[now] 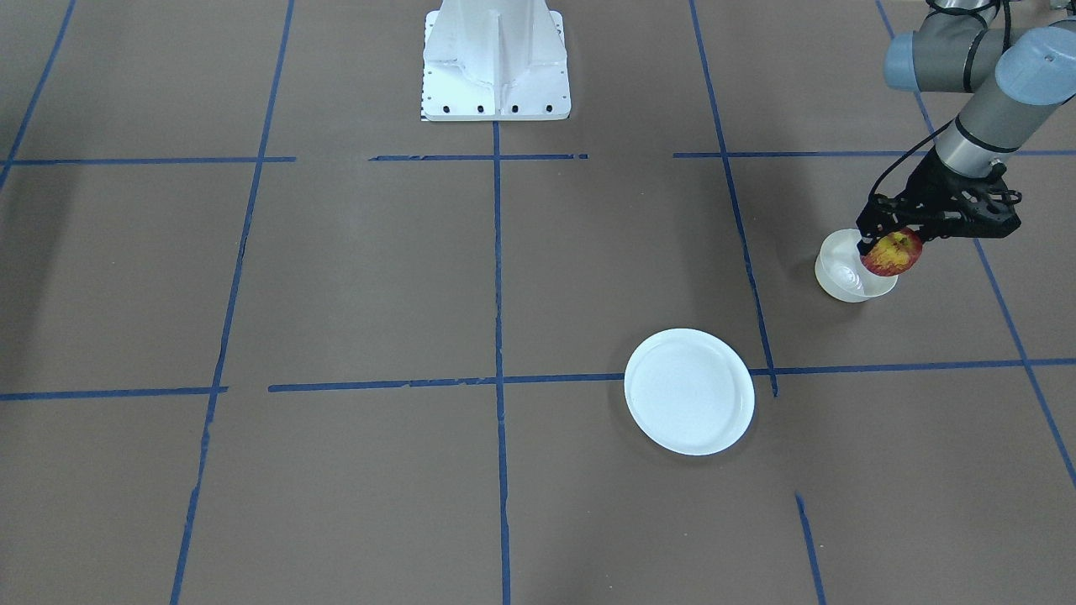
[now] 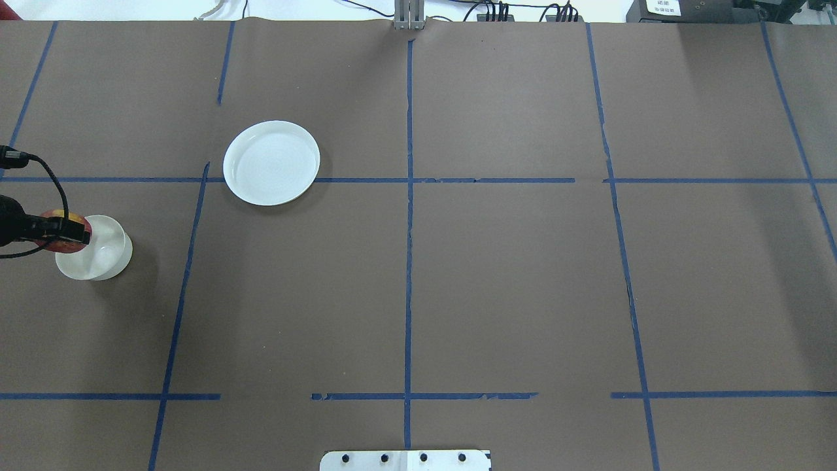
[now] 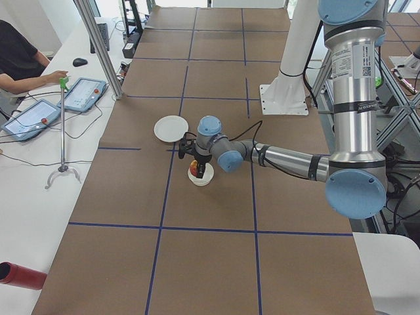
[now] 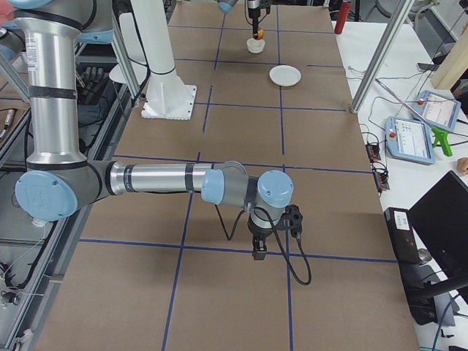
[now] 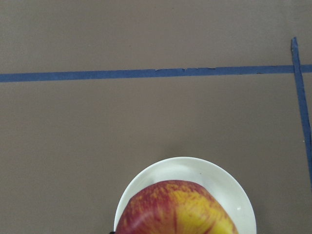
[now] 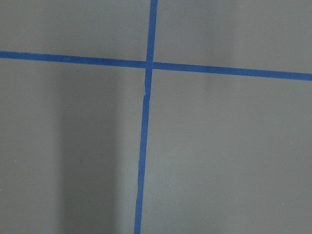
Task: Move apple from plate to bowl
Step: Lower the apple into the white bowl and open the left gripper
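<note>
The apple (image 5: 178, 207), red streaked with yellow, is pinched in the left tool (image 1: 893, 244). It hangs just above the bowl (image 1: 834, 284), seemingly nearer the bowl's left rim than its centre. The plate (image 1: 689, 391) lies well apart on the bench (image 1: 336, 277). Whether the distant right tool (image 4: 259, 252) is wide or narrow, I cannot tell.

Looks like matte brown paper over the desk (image 2: 523, 294), blue tape lines (image 2: 409, 261), smooth slightly shiny white plate (image 2: 271, 163) and bowl (image 2: 108, 252), waxy apple (image 5: 175, 209) skin.
</note>
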Controlling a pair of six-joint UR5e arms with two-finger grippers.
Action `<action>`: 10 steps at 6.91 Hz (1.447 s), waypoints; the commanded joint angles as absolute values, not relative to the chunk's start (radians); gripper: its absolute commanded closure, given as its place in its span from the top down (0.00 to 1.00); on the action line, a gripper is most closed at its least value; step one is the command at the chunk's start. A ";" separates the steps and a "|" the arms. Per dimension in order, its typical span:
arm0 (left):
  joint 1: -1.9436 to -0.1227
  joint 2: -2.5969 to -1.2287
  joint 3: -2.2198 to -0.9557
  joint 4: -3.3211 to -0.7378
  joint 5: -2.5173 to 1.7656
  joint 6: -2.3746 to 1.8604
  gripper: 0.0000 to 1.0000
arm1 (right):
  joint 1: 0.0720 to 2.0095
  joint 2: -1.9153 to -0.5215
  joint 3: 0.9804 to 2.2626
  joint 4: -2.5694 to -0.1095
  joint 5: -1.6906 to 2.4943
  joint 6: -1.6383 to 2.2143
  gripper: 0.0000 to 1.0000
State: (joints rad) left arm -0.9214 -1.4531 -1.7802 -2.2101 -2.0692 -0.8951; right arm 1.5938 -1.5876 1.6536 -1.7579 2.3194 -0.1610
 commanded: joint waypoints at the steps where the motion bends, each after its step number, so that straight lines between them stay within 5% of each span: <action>1: -0.876 -1.457 -1.767 -2.227 -2.056 -0.931 0.00 | 1.594 -1.588 1.654 -1.758 2.318 -0.161 1.00; 3: -0.855 -1.465 -1.767 -2.226 -2.056 -0.939 0.00 | 1.594 -1.588 1.654 -1.758 2.319 -0.161 1.00; 4: -0.854 -1.465 -1.764 -2.226 -2.056 -0.933 0.11 | 1.594 -1.588 1.654 -1.758 2.319 -0.161 1.00; 5: -0.853 -1.463 -1.764 -2.227 -2.054 -0.930 0.73 | 1.594 -1.588 1.654 -1.758 2.319 -0.161 1.00; 6: -0.853 -1.463 -1.763 -2.226 -2.052 -0.925 1.00 | 1.594 -1.588 1.654 -1.758 2.319 -0.161 1.00; 10: -0.867 -1.463 -1.802 -2.223 -2.069 -0.861 1.00 | 1.594 -1.588 1.654 -1.758 2.319 -0.161 1.00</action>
State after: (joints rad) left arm -0.8595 -1.4634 -1.7793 -2.2254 -2.0590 -0.8947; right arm 1.5938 -1.5877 1.6536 -1.7579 2.3194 -0.1611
